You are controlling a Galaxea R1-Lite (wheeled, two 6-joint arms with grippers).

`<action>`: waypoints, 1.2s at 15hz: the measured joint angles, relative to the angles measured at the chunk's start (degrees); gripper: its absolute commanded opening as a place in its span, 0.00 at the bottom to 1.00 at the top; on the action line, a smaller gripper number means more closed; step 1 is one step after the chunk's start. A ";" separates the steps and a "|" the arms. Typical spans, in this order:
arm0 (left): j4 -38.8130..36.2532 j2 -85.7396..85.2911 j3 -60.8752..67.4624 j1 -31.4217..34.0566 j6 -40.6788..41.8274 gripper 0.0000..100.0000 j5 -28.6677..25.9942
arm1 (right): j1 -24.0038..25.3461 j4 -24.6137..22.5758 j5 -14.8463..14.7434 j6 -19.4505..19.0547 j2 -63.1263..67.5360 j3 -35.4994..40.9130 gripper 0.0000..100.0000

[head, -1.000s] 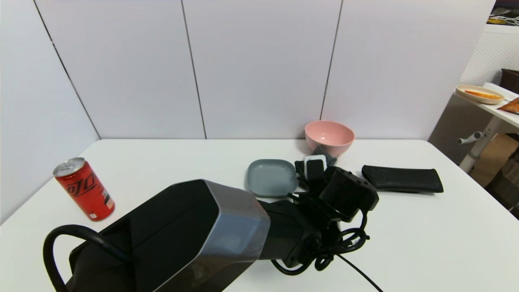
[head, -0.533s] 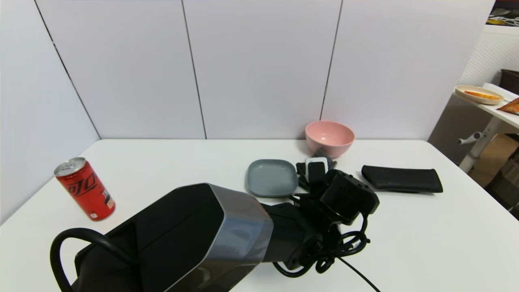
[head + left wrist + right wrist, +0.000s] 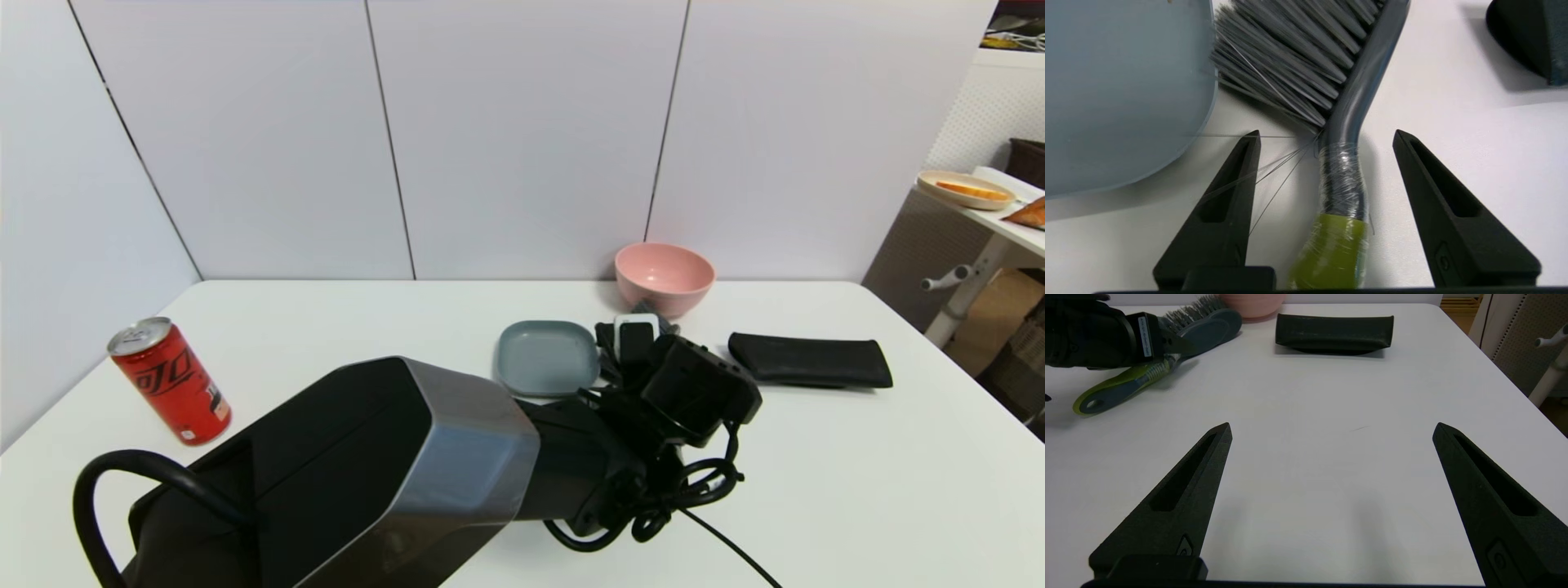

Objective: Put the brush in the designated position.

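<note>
Between the grey plate [image 3: 1122, 94] and the black pouch [image 3: 1334, 332] the brush [image 3: 1345, 134] lies flat on the white table [image 3: 857, 490] — bristles beside the plate's rim, green handle running back toward the robot. Straddling its neck, the left gripper [image 3: 1327, 139] is spread, one finger on each side, neither touching; the handle's long axis runs along the fingers, so closing should pinch it crosswise. Well to the side, the right gripper [image 3: 1331, 430] hangs spread and empty — clearly farther off.

The red can [image 3: 169, 380] bears black lettering, too stylised to read for certain. A small white label on the left claw [image 3: 1146, 337] carries print too fine to read.
</note>
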 measured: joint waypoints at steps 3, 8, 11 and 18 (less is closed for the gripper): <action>1.07 -2.40 -0.05 0.02 3.01 1.00 0.00 | 0.00 -0.02 0.00 0.00 0.00 0.00 1.00; 6.92 -11.06 1.90 0.09 12.80 1.00 -0.07 | 0.04 0.00 -0.02 0.00 0.00 0.00 1.00; 9.59 -20.68 8.24 1.82 21.77 1.00 -1.04 | 0.02 0.00 -0.02 0.00 0.00 0.00 1.00; 4.19 -55.28 43.47 23.74 37.75 1.00 -30.12 | 0.02 0.02 -0.02 0.00 0.00 0.00 1.00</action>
